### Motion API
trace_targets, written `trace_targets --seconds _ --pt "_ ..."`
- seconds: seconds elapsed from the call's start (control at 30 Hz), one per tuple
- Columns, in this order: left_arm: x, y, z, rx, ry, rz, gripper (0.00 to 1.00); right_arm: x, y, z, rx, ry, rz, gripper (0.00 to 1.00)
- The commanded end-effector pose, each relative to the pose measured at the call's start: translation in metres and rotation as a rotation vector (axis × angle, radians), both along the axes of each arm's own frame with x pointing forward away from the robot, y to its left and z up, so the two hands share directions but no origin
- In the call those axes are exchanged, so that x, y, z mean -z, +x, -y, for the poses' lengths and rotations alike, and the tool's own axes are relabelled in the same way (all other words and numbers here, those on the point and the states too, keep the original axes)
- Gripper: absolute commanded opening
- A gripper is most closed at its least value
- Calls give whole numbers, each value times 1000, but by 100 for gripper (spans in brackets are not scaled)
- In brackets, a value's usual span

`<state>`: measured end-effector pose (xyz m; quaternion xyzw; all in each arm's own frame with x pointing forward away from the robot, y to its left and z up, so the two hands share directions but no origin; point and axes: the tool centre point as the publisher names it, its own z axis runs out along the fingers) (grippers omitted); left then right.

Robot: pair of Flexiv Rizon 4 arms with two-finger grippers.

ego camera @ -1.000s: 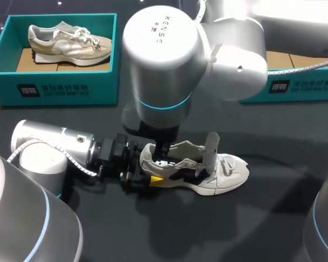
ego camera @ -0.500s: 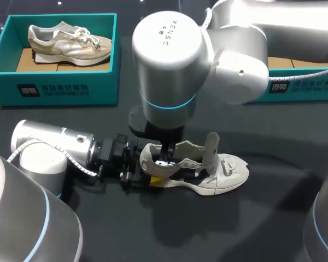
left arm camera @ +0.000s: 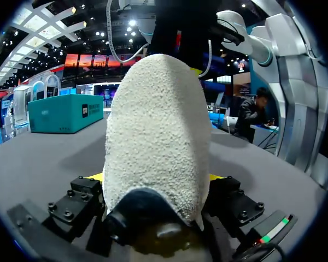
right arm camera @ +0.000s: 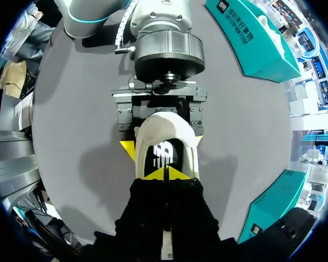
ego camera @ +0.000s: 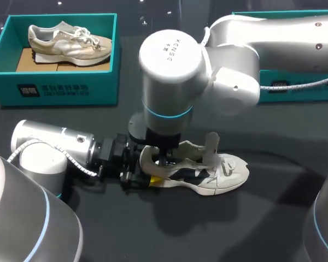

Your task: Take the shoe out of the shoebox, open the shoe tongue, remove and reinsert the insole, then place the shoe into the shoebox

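Note:
A white shoe [ego camera: 221, 170] with black side panels lies on the dark table, toe to the right, its tongue [ego camera: 211, 144] pulled upright. My left gripper [ego camera: 147, 176] grips the heel from both sides. In the left wrist view the heel [left arm camera: 153, 136] sits between the fingers of the left gripper [left arm camera: 156, 177]. My right gripper [ego camera: 163, 161] comes down from above into the shoe's opening. In the right wrist view its yellow tips [right arm camera: 165, 173] are shut together over the black insole [right arm camera: 163, 153] inside the shoe [right arm camera: 153, 126]. The left gripper [right arm camera: 164, 145] faces it from the heel side.
A teal shoebox [ego camera: 60, 82] at the back left holds a second, beige shoe [ego camera: 68, 42]. Another teal shoebox [ego camera: 295, 82] stands at the back right, mostly hidden behind my right arm. My right arm's large wrist hangs over the shoe's heel.
My right arm's wrist has shifted right and a little lower over the shoe, with its gripper coming down to the opening. The left arm and the shoe have not moved.

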<state>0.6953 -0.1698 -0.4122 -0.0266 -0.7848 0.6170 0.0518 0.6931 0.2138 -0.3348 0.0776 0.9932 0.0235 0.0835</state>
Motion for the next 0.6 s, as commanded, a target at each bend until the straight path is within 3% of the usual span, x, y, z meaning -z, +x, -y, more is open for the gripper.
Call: trace_targets --seconds 0.03,0.3,0.6 --pt "1 1 0 -1 0 0 0 14 1 9 -12 28 1 0" --pt "1 1 0 -1 0 0 0 29 8 16 -20 22 1 0" --pt "1 1 0 -1 0 0 0 38 12 40 17 40 28 0"
